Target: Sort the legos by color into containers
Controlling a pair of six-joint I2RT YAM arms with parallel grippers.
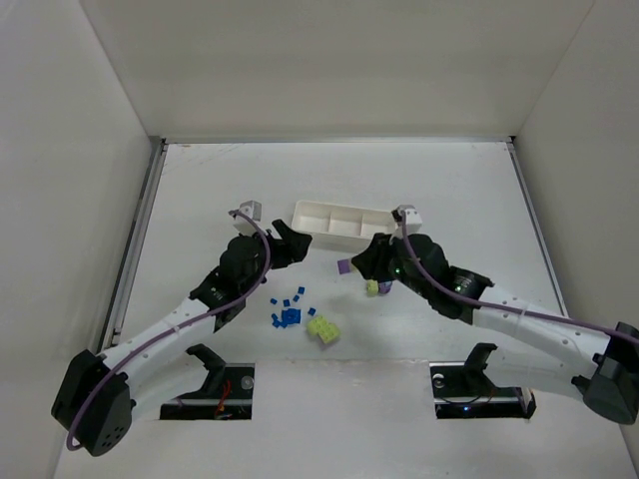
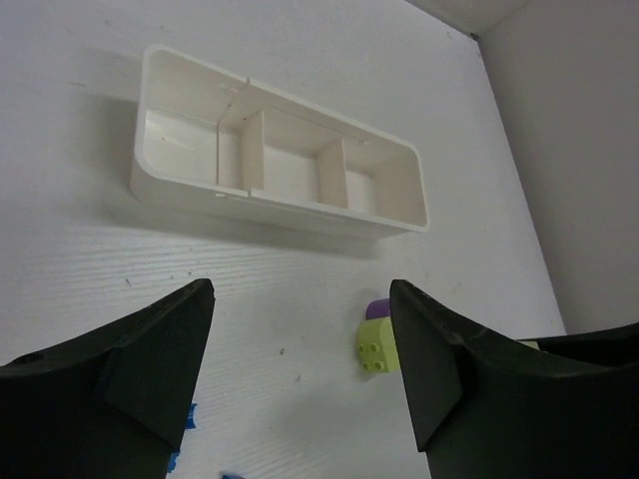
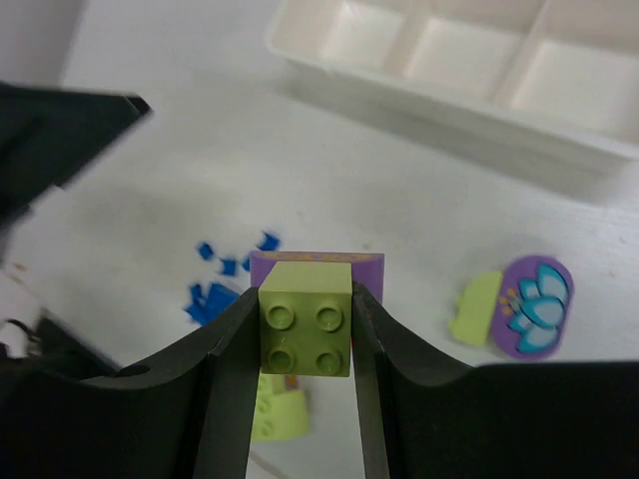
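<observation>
Top: white tray (image 1: 341,220) sits far-centre, 3 compartments side by side, each showing only white floor. Tiny blue bricks (image 1: 288,315) lie scattered near-centre, w/ a yellow-green pair (image 1: 322,328) just right of them.

Left wrist: left gripper (image 2: 300,291) has its jaws apart, nothing btwn them — tray lies beyond.

Right wrist: right gripper (image 3: 305,299) is clamped on a 2x2 yellow-green brick (image 3: 306,334), on the near side of the tray. A purple plate (image 3: 315,259) shows just behind it — can't tell if they touch. A round purple flower-print piece (image 3: 536,304) lies on the table nearby.
</observation>
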